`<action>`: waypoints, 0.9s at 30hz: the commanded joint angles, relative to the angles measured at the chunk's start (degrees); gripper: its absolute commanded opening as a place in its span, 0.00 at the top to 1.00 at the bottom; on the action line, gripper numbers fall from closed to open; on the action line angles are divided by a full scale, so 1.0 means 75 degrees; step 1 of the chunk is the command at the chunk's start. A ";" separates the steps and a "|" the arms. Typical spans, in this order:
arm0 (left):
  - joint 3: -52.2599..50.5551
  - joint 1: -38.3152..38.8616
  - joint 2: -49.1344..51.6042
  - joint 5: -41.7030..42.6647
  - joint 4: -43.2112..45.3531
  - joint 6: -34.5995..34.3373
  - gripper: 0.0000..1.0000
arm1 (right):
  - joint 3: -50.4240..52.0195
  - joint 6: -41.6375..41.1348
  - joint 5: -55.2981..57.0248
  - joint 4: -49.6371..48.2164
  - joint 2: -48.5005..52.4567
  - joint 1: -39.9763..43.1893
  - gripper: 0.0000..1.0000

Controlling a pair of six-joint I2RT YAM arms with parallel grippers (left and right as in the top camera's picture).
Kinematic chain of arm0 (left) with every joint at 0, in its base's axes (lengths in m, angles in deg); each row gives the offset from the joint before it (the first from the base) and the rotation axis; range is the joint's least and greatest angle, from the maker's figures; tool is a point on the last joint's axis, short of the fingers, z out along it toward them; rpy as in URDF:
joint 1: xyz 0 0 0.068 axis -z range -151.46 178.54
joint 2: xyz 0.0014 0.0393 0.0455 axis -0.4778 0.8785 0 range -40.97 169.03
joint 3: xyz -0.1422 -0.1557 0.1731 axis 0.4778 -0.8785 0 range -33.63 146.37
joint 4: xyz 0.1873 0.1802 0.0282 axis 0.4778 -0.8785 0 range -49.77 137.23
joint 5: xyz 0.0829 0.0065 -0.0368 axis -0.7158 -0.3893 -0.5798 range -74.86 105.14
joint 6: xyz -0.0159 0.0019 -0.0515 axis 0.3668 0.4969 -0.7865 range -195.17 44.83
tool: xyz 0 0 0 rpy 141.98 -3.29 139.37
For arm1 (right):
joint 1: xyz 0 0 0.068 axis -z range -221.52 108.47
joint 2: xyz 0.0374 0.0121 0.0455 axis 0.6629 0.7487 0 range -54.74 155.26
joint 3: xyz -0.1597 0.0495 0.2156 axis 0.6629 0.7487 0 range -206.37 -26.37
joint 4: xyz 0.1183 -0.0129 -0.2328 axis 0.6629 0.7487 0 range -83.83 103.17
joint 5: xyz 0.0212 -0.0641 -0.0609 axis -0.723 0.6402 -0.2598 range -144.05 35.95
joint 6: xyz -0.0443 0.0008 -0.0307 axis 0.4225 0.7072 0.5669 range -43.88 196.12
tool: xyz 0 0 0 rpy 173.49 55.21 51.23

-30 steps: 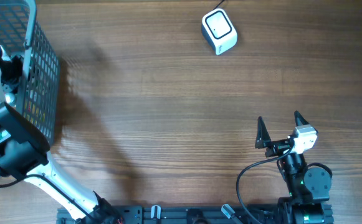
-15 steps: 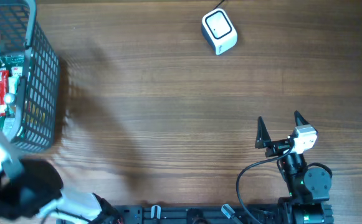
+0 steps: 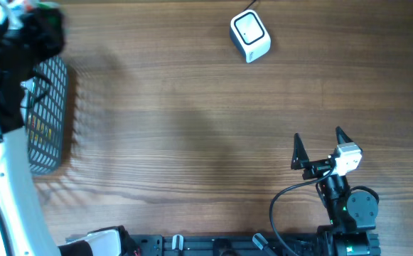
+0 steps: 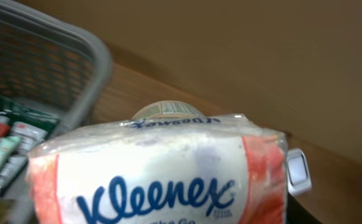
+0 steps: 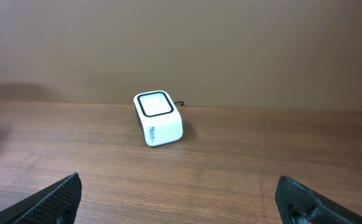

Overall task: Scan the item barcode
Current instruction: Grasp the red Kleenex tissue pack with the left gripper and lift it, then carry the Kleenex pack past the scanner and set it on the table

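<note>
- Two grippers to mind: clasps the pack (image 4: 159, 180) in the left gripper (image 3: 25, 18), raised high over the basket (image 3: 50, 107) at the far left; holds the right gripper (image 3: 318, 139) splayed wide and empty, low at the near right of the table (image 3: 192, 128).
- Cannot make out the pack from overhead; fills the left wrist view instead, showing only the logo face.
- Carry the pack rightward to the scanner (image 3: 249, 35), well apart at the far edge, right of centre.
- Find the barcode first: hidden for now, probably on the back or an end.
- Turn the wrist so that side looks down into the scanner's dark-framed window.
- Squeeze lightly: soft, film-wrapped, likely to dent or slide in a hard pinch.
- Hover close above the window without touching, film flat, then pause long enough for a read.
- Park the right arm as is, clear of the path.
- Counts: one pack, one scanner, one basket, one round lid (image 4: 168, 111) peeking behind the pack, two arms; several packets (image 4: 0, 146) in the basket, too blurred to number.
</note>
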 commanded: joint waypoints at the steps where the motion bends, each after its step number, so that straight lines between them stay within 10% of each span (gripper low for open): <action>1: 0.0134 0.0921 -0.0137 -0.0364 -0.0297 -0.0076 0.64 | 0.0009 0.0067 -0.0009 -0.0023 -0.0061 0.0032 0.00; 27: 0.0096 0.6586 0.4316 -0.1000 -0.0597 -0.1134 0.67 | 0.0009 0.0064 -0.0009 -0.0023 -0.0061 0.0032 0.00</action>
